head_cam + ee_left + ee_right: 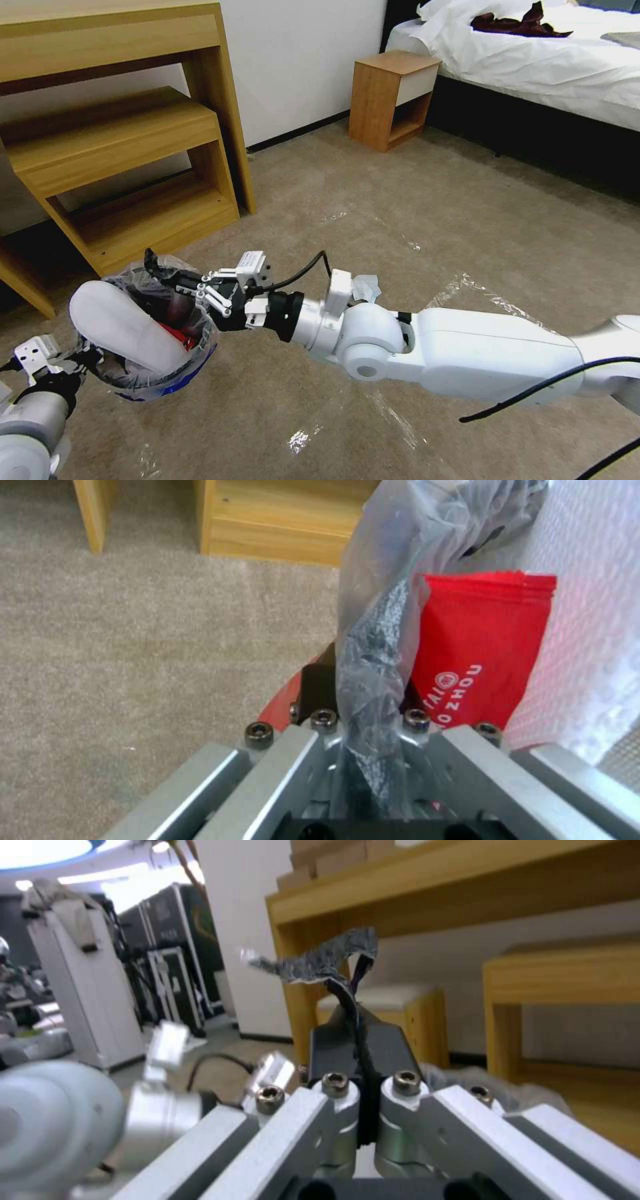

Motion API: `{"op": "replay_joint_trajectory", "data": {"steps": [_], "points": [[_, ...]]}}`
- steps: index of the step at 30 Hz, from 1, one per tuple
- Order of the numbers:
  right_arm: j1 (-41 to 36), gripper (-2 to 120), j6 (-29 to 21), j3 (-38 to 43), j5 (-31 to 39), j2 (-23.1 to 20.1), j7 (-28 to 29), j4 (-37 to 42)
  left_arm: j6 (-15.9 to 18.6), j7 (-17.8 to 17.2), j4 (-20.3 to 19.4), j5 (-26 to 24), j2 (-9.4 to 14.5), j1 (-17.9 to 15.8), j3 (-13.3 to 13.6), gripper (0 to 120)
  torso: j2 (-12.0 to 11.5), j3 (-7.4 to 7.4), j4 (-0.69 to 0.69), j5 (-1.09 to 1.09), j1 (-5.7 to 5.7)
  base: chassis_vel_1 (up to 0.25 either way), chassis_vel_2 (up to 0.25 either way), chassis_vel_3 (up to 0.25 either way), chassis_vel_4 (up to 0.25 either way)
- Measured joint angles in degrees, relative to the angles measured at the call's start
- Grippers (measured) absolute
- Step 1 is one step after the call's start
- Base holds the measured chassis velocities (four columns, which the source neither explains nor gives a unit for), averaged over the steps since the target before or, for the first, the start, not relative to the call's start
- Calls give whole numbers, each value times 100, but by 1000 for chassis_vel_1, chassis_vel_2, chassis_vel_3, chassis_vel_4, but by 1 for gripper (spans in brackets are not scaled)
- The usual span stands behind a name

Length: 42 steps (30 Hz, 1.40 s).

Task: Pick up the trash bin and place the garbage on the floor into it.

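1. We see the trash bin (pixel 143 373) held off the carpet (pixel 400 220), in front of the wooden desk (pixel 113 133), its clear liner bag (pixel 380 645) crinkled over the rim.
2. Our left gripper (pixel 370 730) is clamped on the bin's rim and liner on the side farthest from the desk.
3. Our right gripper (pixel 175 279) hangs over the bin's desk-side rim, fingers pressed together on a dark scrap (pixel 320 960).
4. A white slipper (pixel 127 330) and a red wrapper (pixel 483 650) sit inside the bin.
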Motion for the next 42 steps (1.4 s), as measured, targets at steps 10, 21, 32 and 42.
{"op": "replay_joint_trajectory", "data": {"steps": [10,21,32,42], "points": [[96,0,-110,-296,-175,259,179,-470,-16,5,-50,-11,-6,-1,-3,1,0,0,-1,0,0,0,0,0,0],[72,0,-131,-372,-282,569,221,-774,-33,11,-37,-48,12,-45,-3,1,0,0,0,1,0,0,0,0,0],[-8,0,-125,-415,-410,763,236,-862,-39,13,20,-48,41,-71,17,1,0,0,0,0,0,0,0,0,0],[-22,0,-125,-466,-513,946,247,-1006,-39,14,19,-65,58,-70,13,1,1,0,0,0,0,0,0,0,0]]}}
